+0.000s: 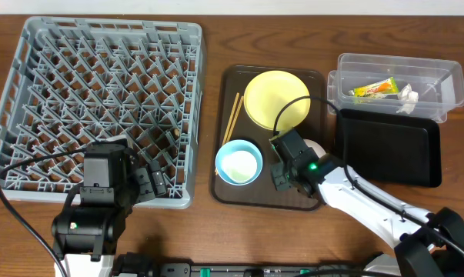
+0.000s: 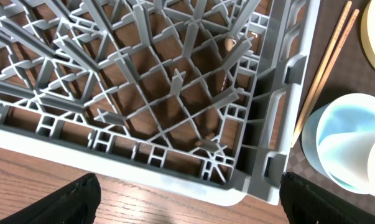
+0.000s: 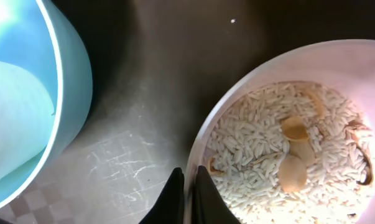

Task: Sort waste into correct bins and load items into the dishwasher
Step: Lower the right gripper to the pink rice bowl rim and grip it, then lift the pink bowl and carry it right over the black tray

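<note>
Two claws: right claw point(image 3: 187, 186) pinches white bowl point(image 3: 336, 59) rim, rice point(image 3: 255, 137) inside; left claw point(image 2: 187, 205) spread, well left of bowl. Step, likely: rice disposal. Next: lift level, tip into black tray point(image 1: 389, 146) right of bowl.

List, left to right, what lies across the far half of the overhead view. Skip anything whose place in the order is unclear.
grey dish rack → chopsticks → yellow plate → clear tub

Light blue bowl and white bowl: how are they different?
The round white bowl holds pale rice; the round light blue bowl shows none. The right gripper pinches the white bowl's rim; the light blue bowl is untouched. Both sit on the dark brown tray.
</note>
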Tool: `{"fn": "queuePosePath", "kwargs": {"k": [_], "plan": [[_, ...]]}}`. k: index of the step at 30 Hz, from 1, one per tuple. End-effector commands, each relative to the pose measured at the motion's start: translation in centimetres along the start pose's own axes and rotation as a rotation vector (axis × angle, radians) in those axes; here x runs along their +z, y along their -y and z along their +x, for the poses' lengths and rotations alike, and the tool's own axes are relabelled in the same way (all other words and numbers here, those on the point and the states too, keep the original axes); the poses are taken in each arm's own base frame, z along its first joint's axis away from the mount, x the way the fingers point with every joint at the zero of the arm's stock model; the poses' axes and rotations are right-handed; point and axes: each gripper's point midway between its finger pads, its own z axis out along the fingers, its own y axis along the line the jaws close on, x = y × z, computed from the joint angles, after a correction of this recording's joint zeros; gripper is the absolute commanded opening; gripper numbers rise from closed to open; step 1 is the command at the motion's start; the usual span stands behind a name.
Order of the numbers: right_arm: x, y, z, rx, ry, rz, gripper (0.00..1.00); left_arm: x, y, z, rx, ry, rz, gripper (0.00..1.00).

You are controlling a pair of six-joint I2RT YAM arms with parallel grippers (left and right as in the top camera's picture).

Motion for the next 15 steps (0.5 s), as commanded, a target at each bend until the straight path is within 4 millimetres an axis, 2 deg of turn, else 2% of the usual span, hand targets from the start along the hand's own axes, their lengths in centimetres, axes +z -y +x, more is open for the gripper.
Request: {"fn": "queuePosePath", "kwargs": {"k": [1,7,15], "plan": [[0.2,-0.2,0.5,0.003,-0.016,0.001,0.01,-0.6,0.3,-0.5,0.018,0.015,0.009,0.94],[-0.5,-1.2,-0.4,0.002,-0.010,-0.047,0.01,-0.6,0.2,-0.4,0.018,0.009,0.007,0.94],[-3.9,-2.5,-3.5,-0.026,-0.009,-0.074,0.01,-0.6,0.2,-0.4,0.018,0.009,0.007,0.94]]}}
